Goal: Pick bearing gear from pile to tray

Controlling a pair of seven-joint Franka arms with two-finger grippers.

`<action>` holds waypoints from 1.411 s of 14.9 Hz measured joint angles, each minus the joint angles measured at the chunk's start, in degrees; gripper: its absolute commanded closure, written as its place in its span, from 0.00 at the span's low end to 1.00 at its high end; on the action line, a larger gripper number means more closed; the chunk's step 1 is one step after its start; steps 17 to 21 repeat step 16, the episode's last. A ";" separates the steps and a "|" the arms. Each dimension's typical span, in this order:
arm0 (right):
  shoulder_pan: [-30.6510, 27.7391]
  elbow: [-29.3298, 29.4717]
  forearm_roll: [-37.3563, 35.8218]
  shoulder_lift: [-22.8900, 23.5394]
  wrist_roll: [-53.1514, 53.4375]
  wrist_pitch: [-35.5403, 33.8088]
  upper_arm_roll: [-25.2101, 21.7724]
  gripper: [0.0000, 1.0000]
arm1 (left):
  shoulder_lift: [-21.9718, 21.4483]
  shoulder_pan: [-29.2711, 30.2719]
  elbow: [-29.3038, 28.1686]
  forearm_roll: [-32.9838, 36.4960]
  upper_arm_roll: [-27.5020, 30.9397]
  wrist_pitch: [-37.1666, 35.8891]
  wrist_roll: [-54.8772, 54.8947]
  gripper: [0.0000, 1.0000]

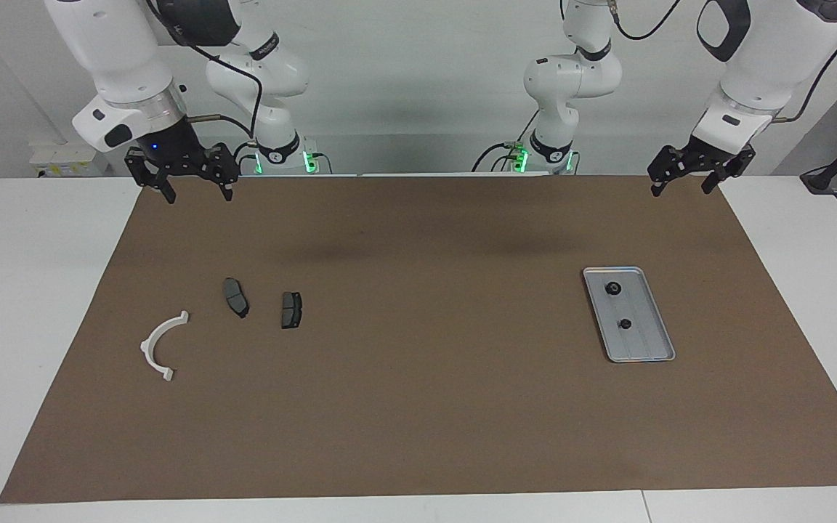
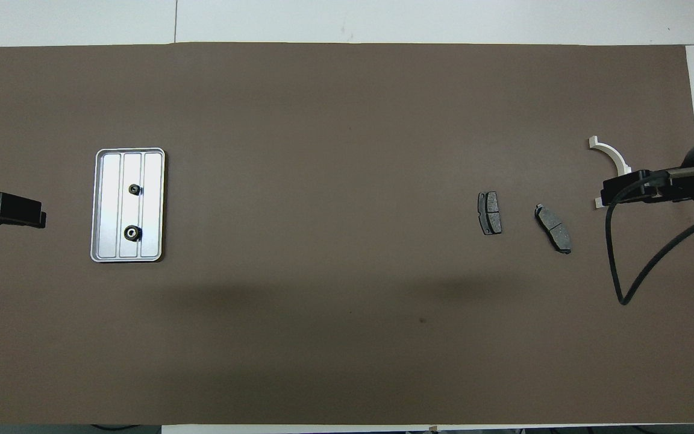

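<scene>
Two small black bearing gears (image 1: pixel 613 289) (image 1: pixel 625 324) lie in the silver tray (image 1: pixel 647 341), toward the left arm's end of the table; they also show in the overhead view as gears (image 2: pixel 134 190) (image 2: pixel 133 232) in the tray (image 2: pixel 153 181). The pile holds two dark brake pads (image 1: pixel 236 297) (image 1: pixel 291 309) and a white curved bracket (image 1: pixel 159 347). My right gripper (image 1: pixel 197 197) hangs open and empty, high over the mat's edge by the robots. My left gripper (image 1: pixel 681 191) hangs open and empty over the mat's edge at its own end.
A brown mat (image 1: pixel 418 407) covers most of the white table. In the overhead view the right gripper (image 2: pixel 630 188) and its cable overlap part of the bracket (image 2: pixel 611 154), beside the pads (image 2: pixel 490 213) (image 2: pixel 553 228). The left gripper (image 2: pixel 21 211) shows beside the tray.
</scene>
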 measured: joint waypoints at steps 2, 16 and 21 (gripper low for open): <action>0.00 0.00 0.00 0.00 0.00 0.00 0.00 0.00 | 0.00 -0.15 0.03 -1.08 -0.03 0.01 0.28 0.00; 0.00 0.00 0.00 0.00 0.00 0.00 0.00 0.00 | 0.00 -0.31 0.26 -2.02 -0.07 0.03 0.68 0.00; 0.00 0.00 0.00 0.00 0.00 0.00 0.00 0.00 | 0.00 -0.31 0.26 -2.02 -0.07 0.03 0.68 0.00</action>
